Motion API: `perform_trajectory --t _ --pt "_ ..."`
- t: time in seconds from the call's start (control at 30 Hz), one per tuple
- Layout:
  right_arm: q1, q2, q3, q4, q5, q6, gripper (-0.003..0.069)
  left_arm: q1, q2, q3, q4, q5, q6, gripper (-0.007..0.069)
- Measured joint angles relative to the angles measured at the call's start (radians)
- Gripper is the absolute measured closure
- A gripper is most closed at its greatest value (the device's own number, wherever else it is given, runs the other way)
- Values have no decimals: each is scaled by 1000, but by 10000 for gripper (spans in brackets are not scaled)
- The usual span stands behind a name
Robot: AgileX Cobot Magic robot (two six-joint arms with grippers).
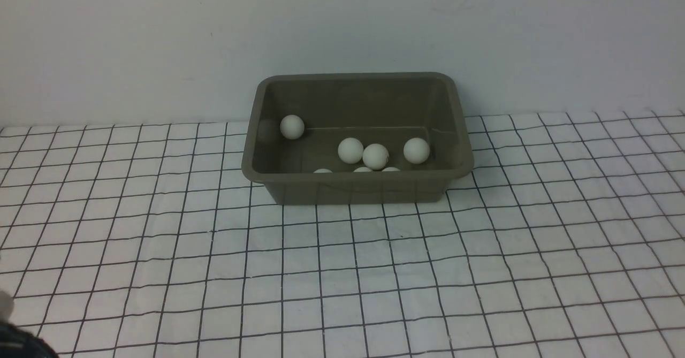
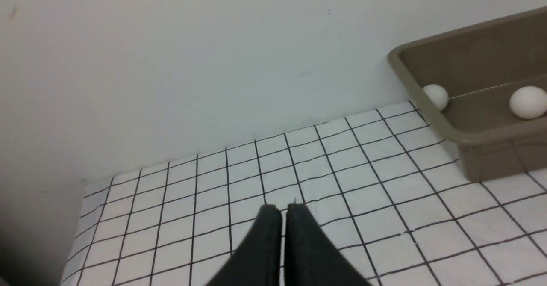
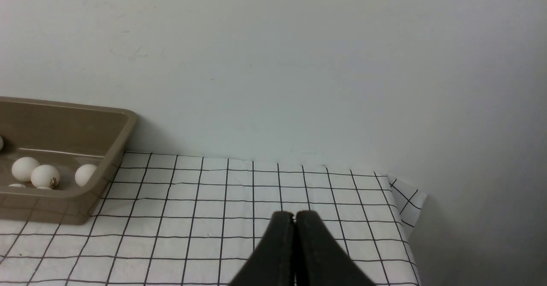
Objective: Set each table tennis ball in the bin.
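Left gripper (image 2: pixel 284 211): jaws together, nothing between them, low centre of the left wrist view over the checked cloth (image 2: pixel 342 183). Right gripper (image 3: pixel 295 217): jaws likewise together and empty, low centre of its own view. The bin (image 1: pixel 455 112) sits centre frame in the front view, long axis across the picture, well apart from both grippers. Seven table tennis balls (image 1: pixel 375 155) show inside it, three partly hidden by the near wall. No ball is visible on the cloth. Neither arm appears clearly nearer. Judgement: task looks near complete; an eighth ball cannot be confirmed.
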Motion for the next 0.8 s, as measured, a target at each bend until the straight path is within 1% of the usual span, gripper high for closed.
perform_trajectory --t 0.2,0.33,0.57,0.8 --pt "0 0 0 0 0 0 676 0 -193 89 0 -11 0 629" --pt "0 -1 1 0 0 0 676 0 -206 97 0 -40 1 629" --pt "0 -1 1 -1 0 3 676 0 -206 97 -1 -136 1 629" --pt "0 -1 1 -1 0 11 676 0 -206 97 -1 -132 0 629"
